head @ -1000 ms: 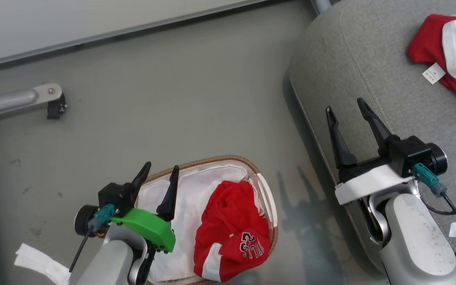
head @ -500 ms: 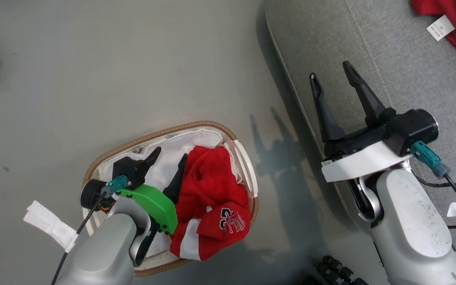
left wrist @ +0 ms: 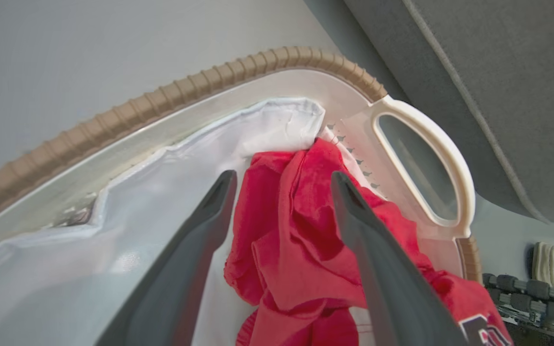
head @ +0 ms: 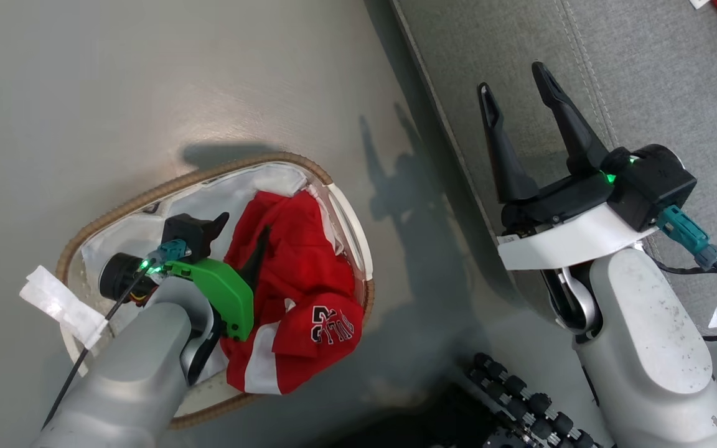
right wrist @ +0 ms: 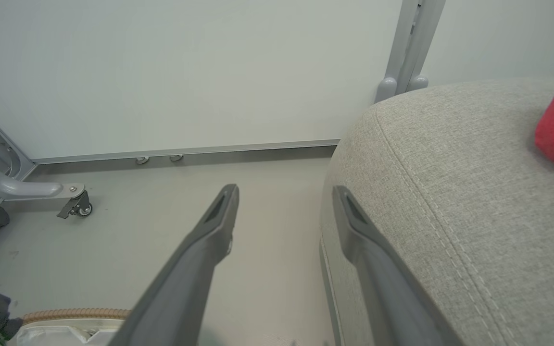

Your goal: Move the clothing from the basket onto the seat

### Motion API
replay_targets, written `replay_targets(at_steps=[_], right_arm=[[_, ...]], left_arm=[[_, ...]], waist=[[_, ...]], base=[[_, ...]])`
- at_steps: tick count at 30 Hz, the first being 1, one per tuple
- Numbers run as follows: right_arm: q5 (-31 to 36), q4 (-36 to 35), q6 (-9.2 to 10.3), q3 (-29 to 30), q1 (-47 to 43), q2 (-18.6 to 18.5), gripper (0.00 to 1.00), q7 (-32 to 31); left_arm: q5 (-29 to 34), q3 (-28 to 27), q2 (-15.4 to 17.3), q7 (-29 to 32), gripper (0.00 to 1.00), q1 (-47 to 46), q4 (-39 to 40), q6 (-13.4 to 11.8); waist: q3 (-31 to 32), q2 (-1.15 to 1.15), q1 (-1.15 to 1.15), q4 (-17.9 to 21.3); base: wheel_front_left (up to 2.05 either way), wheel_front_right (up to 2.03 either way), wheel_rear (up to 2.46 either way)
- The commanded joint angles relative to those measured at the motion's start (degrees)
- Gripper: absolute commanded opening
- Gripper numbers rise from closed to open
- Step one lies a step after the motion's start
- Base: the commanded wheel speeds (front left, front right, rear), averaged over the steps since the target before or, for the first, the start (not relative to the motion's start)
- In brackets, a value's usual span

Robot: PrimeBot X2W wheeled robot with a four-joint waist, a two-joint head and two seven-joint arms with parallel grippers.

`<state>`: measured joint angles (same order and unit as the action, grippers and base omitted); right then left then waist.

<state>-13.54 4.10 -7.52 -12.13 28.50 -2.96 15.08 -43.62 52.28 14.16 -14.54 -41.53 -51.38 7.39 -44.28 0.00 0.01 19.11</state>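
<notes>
Bright red sports garment (head: pixel 290 292), white panels, black-and-white lettering | in oval cream plastic basket (head: pixel 240 165) with brown woven rim (on white liner (head: pixel 234 193)) | left gripper (head: pixel 243 227) fingers spread astride a red fold | right gripper (head: pixel 512 78) spread above edge of grey fabric seat (head: pixel 645 74)

Both forearms (head: pixel 642 336) were silver; the left tool (head: pixel 244 223) wore a green collar (head: pixel 221 302), the right tool (head: pixel 510 76) a white collar (head: pixel 567 239).
</notes>
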Motion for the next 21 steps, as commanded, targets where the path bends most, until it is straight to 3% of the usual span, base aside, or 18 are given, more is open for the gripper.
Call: replay_targets(at_steps=[1,19,20,21], right_arm=[[-0.21,-0.32,0.06,-0.29,0.35,0.02,1.00,0.13],[-0.70,-0.09,0.06,0.43,1.77,-0.01,1.00,0.12],[-0.69,0.03,0.06,0.45,1.77,-0.01,1.00,0.12],[-0.71,0.12,0.06,0.45,1.81,-0.01,1.00,0.13]], left_arm=[[-0.98,0.96,0.96,0.32,1.00,-1.39,-0.58,0.18],[-12.80,12.68,1.60,8.01,1.00,-5.25,-3.85,0.18],[-13.19,13.22,1.64,7.84,0.82,-5.31,-3.77,0.18],[-13.58,13.93,1.64,7.43,0.29,-5.30,-3.39,0.18]], waist=[[-2.89,0.00,-0.01,2.14],[-5.87,0.00,-0.01,2.09],[-5.69,0.00,-0.01,2.01],[-5.42,0.00,-0.01,1.94]], base=[[0.00,0.00,0.00],[0.00,0.00,0.00],[0.00,0.00,0.00],[0.00,0.00,0.00]])
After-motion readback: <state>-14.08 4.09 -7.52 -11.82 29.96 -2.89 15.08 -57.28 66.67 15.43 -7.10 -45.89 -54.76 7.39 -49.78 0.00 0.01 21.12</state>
